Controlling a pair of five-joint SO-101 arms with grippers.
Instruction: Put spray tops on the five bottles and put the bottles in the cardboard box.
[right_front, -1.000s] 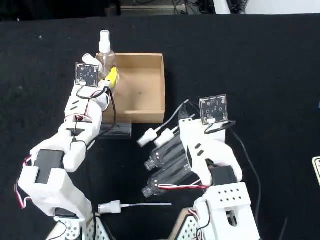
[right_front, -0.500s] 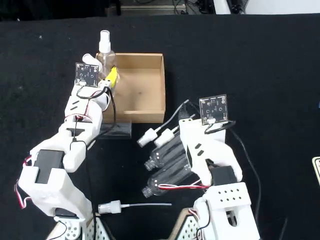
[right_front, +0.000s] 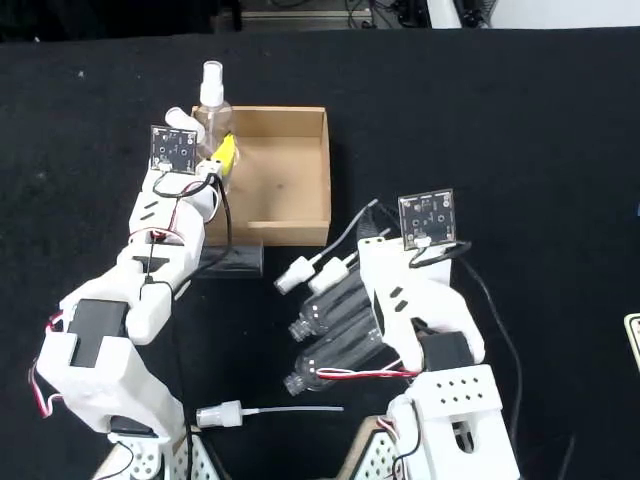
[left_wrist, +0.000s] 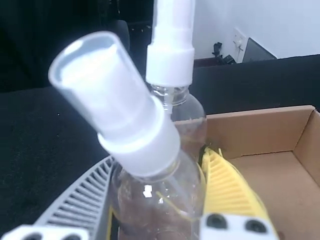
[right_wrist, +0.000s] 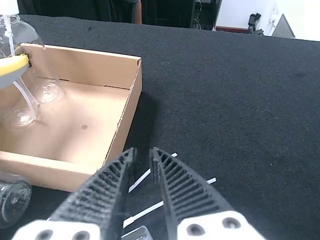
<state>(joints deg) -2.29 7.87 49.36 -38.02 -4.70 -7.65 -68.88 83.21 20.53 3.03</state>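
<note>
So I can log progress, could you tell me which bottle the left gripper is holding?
The tilted bottle with the wide cap, clamped between the left gripper's fingers; the upright spray-topped bottle beside it is ungripped.

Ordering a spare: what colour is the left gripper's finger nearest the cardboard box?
The finger is yellow, clearest in the left wrist view.

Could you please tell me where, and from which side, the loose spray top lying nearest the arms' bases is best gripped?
Grip the spray top by its stout white head, probably from straight above, closing across the head's short width. It lies flat on the table with its thin tube trailing out sideways. The tube looks too slim and bendy to hold steadily, while the head offers a broad, firm body.
</note>
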